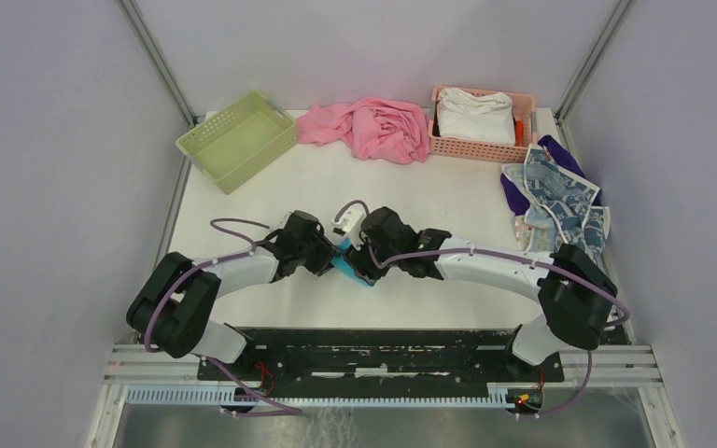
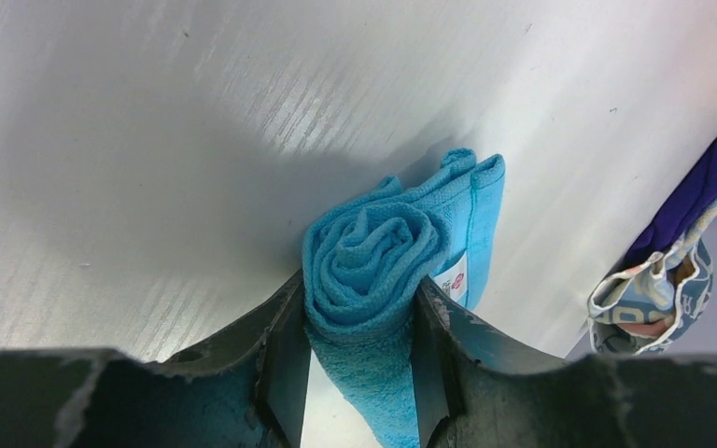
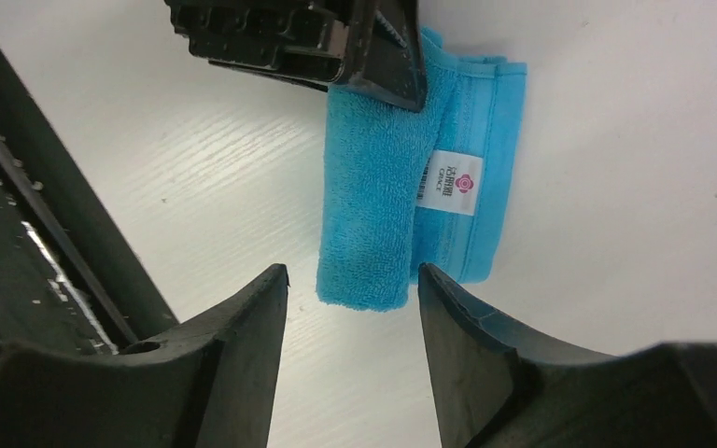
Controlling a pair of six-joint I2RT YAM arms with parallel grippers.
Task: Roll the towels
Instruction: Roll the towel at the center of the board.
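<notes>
We see the blue towel (image 1: 348,267) just below the middle of the overhead frame, on the white tabletop (image 1: 411,187), between the two arms where they meet. It is rolled. In the left wrist view its end shows a tight spiral of layers, with a loose flap lying flat beside the roll on the right.

The left hand (image 2: 359,285) is clenched on that roll, one dark finger pressed to each side of the spiral. The right wrist view shows the same grip at the top of the frame, where the roll runs down from it toward the lower middle. A white label (image 3: 453,182) with a pink emblem lies on the flap.

The right hand (image 3: 352,271) is released. Its fingers stand apart on either side of the roll's free end and do not touch it.

Across the top of the overhead frame a green basket (image 1: 238,140) sits upper left, a crumpled pink cloth (image 1: 369,126) lies in the upper middle, and a pink basket (image 1: 523,101) holds a white cloth (image 1: 474,114). At the right edge a printed towel (image 1: 560,191), white with dark blue, lies heaped with a purple cloth (image 1: 560,149), well apart from both hands.
</notes>
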